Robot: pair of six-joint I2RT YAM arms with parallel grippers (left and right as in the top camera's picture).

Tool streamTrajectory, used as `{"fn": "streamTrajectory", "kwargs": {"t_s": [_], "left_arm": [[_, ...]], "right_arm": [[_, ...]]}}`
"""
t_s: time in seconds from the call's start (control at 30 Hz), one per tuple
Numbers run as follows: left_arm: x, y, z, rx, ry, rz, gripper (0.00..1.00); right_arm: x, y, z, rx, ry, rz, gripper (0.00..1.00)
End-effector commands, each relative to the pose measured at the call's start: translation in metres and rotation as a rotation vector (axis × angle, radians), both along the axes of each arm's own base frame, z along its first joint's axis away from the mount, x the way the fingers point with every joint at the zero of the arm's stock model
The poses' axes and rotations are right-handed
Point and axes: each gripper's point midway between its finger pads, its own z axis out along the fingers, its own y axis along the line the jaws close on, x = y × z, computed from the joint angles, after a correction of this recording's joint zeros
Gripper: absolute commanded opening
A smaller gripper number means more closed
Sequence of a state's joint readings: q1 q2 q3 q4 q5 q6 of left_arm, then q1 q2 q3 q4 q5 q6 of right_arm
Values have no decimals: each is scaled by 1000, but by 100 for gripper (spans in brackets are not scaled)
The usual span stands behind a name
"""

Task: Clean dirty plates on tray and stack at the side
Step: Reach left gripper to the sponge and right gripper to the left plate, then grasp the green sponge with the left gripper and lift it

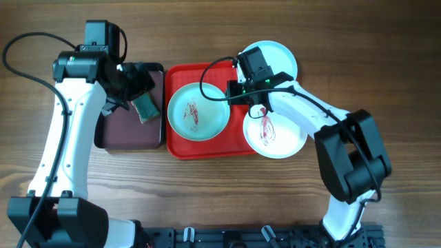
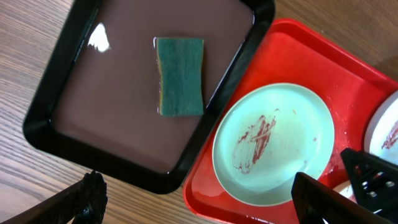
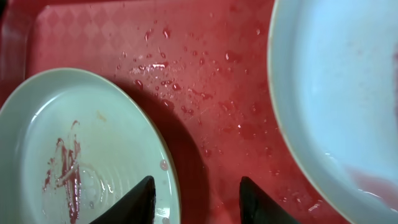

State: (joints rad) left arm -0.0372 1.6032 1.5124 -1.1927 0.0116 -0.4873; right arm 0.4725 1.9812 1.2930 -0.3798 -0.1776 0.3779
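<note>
At table centre, the red tray (image 1: 180,148), beaded with droplets in the right wrist view. On its left half, a mint-blue plate (image 1: 198,111) smeared with reddish-brown sauce. Over its near right corner and overhanging the rim, a white plate (image 1: 274,132), likewise smeared. Just past the far right corner, a second mint-blue plate (image 1: 279,58), also smeared, partly hidden under the right arm. Hard to tell whether propped on the tray rim or flat on the table. Just left of the red tray, rim against rim, a dark tray (image 1: 127,138) with a glossy, wet-looking floor. In it, toward the right side, a green sponge (image 1: 145,107) lying flat. Left gripper (image 2: 196,179) above the dark tray, near the sponge, spread wide and holding nothing. Right gripper (image 3: 198,186) low over the right rim of the first mint-blue plate, about half spread with a clear gap between the fingers. One finger (image 3: 140,199) over the plate's inside, the other over bare red tray, the rim between them. Nothing gripped as far as can be seen.
</note>
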Motion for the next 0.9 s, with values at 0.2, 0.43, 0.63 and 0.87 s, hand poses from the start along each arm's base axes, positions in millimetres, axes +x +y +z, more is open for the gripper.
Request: {"fn": "streamTrajectory", "kwargs": {"t_s": [0.2,0.43,0.63,0.87], "left_arm": [[8,27,-6,16,-9,121,94],[13,28,-35,18,72,123,95],[20,29,-50,13,92,136,93],[20,28,-75,0,165,180,85]], "right_arm": [[-13,14,-8,73,87,5,34],[-14,17,-27,80,127,-33,35],[-14,17,-34,95,166,-98,25],[-23,12,-39,77,217,-122,14]]}}
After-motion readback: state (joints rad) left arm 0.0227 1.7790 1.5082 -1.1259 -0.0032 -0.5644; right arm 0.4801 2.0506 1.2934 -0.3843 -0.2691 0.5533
